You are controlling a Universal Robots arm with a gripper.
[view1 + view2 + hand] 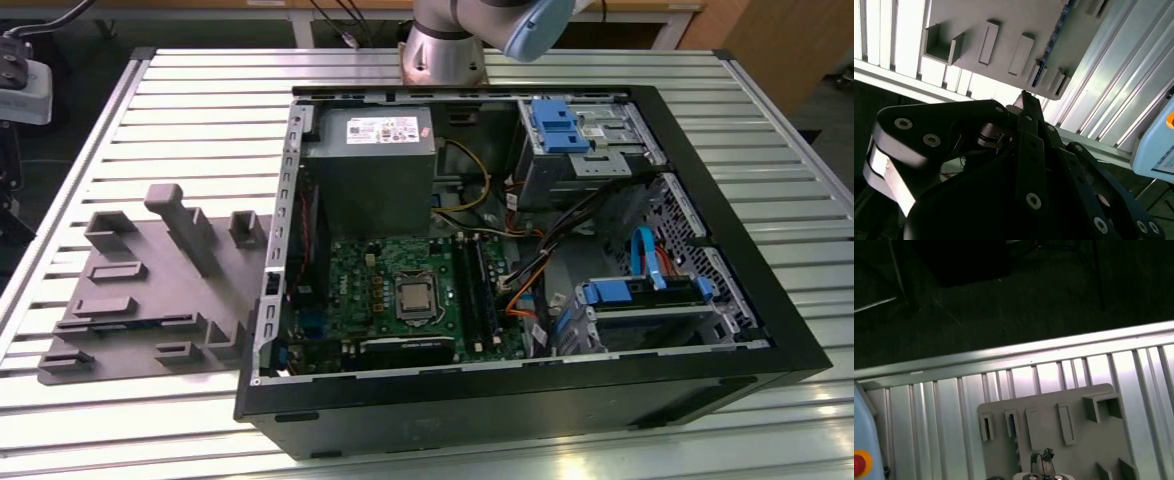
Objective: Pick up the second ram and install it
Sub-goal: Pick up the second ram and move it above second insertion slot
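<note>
Exterior view: open PC case (534,400) lies on its side on the slatted tabletop (200,110), filling the middle and the exterior view's right. Green motherboard (400,290) sits in the case bottom, with the grey power supply (367,160) beside it toward the arm base (441,45) at the far edge. Grey moulded tray (147,290) lies flat by the tabletop's edge on the exterior view's left, just beside the case wall.

Second ram (1012,424) is in the tray. In both wrist views it shows as a thin blue-green strip (1054,37) seen edge-on, seated in a narrow slot near the tray's rim, next to the raised blocks.

Gripper (1026,100) hangs above the tray, clear of it, and its tip lines up close to the ram's slot in the first wrist view (1041,460). It's shut, though the dark linkage blocks the tip in the second wrist view, and the first wrist view catches only its very end.
</note>
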